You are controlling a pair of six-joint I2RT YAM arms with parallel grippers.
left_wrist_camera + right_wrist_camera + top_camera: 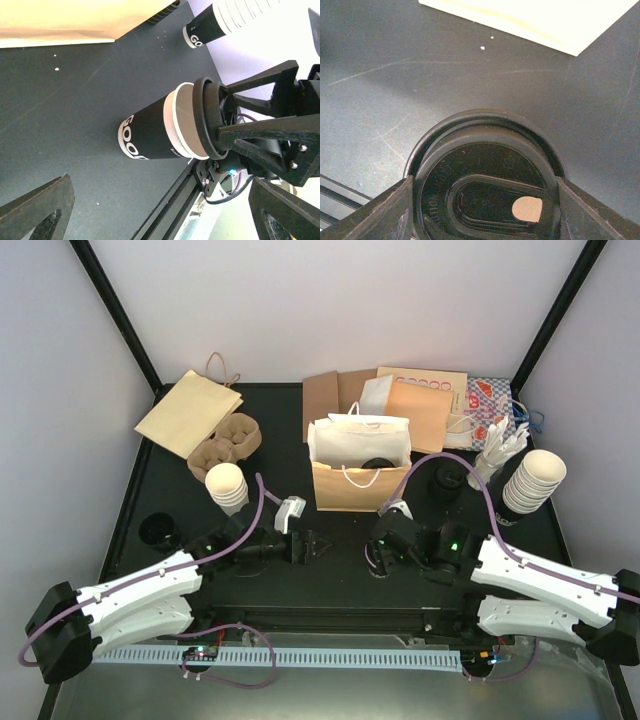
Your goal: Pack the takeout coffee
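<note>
The right end effector [484, 181] is clenched on the black lid [207, 117] of a coffee cup [150, 135], one finger on each side of the rim (the sip hole faces up). The cup stands upright on the tabletop [335, 582], near the front of the open paper bag [350, 490]. The left end effector [314, 545] is released, jaws spread wide, just beside the cup and not touching it. A second black lid [378, 462] shows inside the bag. Stacks of lidless cups [228, 486] stand farther out.
</note>
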